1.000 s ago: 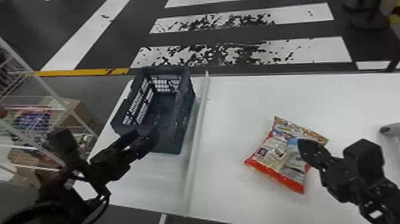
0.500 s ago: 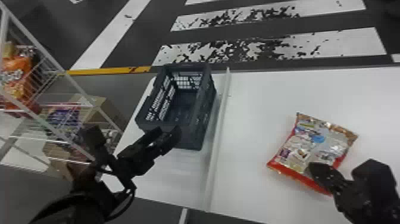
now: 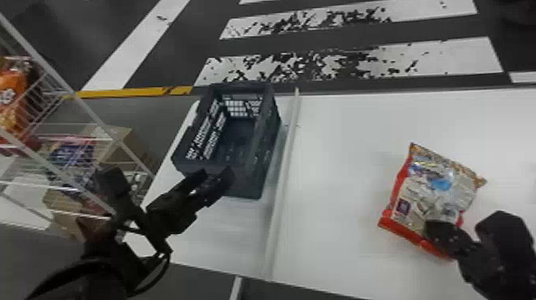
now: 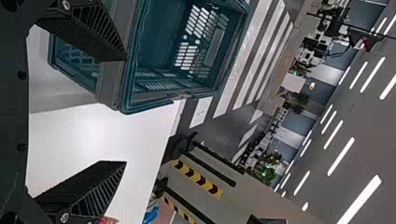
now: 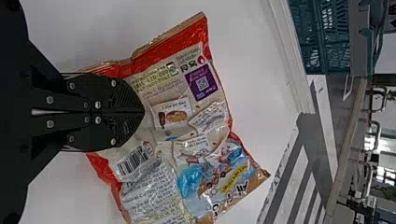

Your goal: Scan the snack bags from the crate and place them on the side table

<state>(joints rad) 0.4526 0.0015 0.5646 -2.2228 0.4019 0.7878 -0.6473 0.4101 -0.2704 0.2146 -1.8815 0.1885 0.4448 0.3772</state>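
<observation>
In my head view the snack bag [image 3: 442, 187] lies flat on the white table [image 3: 343, 159], right of centre in the frame, printed back upward; its barcode [image 5: 133, 162] faces up in the right wrist view, which I take as the reason for laying it this way, since a scanner could read it without another turn. My right hand [image 5: 142, 112] is clenched, its two fingers pressed together over one end of the bag; I see no part of the wrapper between them, so I judge it to be steadying or nudging the bag rather than lifting it; whether the tips bear on the film I cannot tell.

My left hand [image 3: 218, 176] is released, fingers apart with nothing between them, beside the near end of the crate [image 3: 245, 185] left of centre; that spot suits a reach inside. The crate sits across the pale ridge [image 3: 281, 183] from the bag, probably to separate stock from work. I'd judge this bag midway through handling; next comes a scan, or a careful pinch, as the slick film could slide or crumple over its code.
</observation>
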